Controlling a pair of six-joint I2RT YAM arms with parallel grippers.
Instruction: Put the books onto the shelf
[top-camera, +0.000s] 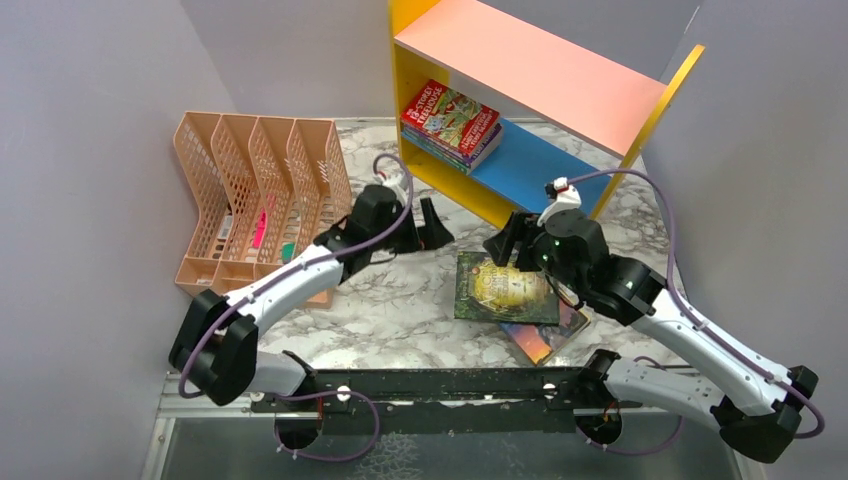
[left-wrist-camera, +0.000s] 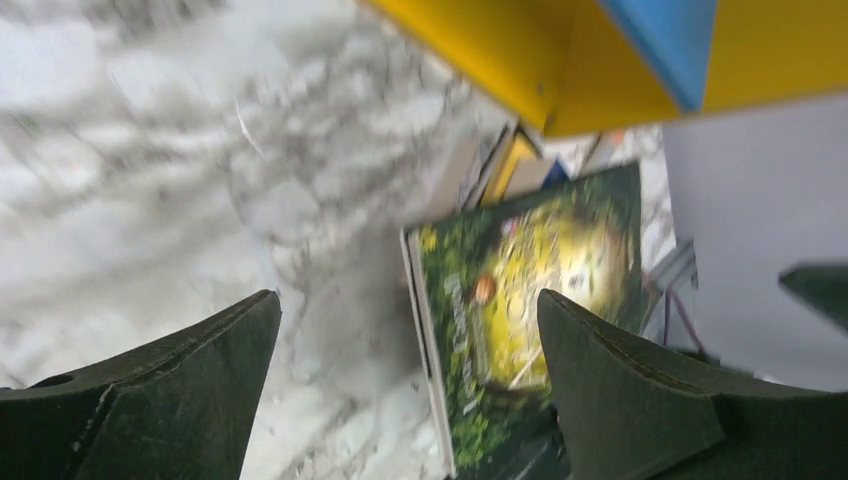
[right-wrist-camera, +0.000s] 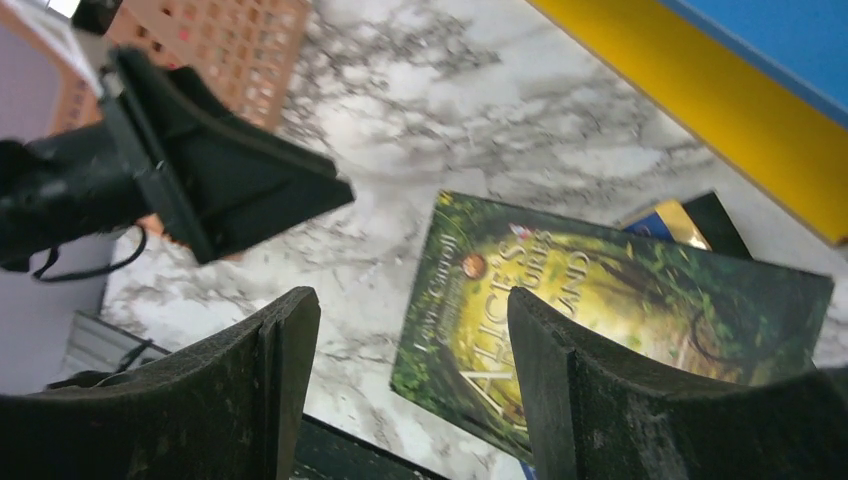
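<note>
The shelf (top-camera: 540, 70) has yellow sides, a pink top and a blue lower board (top-camera: 540, 165). A stack of cartoon-cover books (top-camera: 450, 125) lies on that blue board. On the marble table, a dark green-gold book (top-camera: 505, 288) lies flat on top of others; a colourful one (top-camera: 545, 338) sticks out below it. My left gripper (top-camera: 432, 225) hovers open to the book's upper left, empty (left-wrist-camera: 408, 300), with the green book (left-wrist-camera: 520, 300) under its right finger. My right gripper (top-camera: 510, 245) hangs open and empty (right-wrist-camera: 410, 300) over the green book's (right-wrist-camera: 620, 290) left edge.
A peach mesh file rack (top-camera: 262, 190) stands at the back left, holding a few small items. Grey walls close in both sides. A black rail (top-camera: 430, 385) runs along the near table edge. The shelf's yellow front edge (right-wrist-camera: 720, 110) lies just beyond the book pile.
</note>
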